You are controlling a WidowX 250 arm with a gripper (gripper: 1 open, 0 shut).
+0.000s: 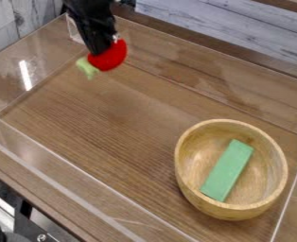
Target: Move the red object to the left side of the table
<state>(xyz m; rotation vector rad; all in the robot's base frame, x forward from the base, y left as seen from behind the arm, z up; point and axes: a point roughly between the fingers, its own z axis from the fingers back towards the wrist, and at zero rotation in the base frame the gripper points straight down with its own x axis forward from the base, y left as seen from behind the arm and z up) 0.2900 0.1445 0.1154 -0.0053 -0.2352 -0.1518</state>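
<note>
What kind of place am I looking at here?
Probably a robot test bench: a black gripper holds a red toy over a wooden table, and a bowl holds a green block.

1. At your ten to eleven o'clock, a pale grey, ribbed surface (pixel 2 26) fills the corner; what it is, you can't tell.
2. At your one o'clock, a brown wooden strip (pixel 271 17) runs along the far edge; at your seven, dark background (pixel 5 196) shows black, cable-like curves (pixel 2 228).
3. White glare (pixel 25 74) shines toward your ten.
</note>
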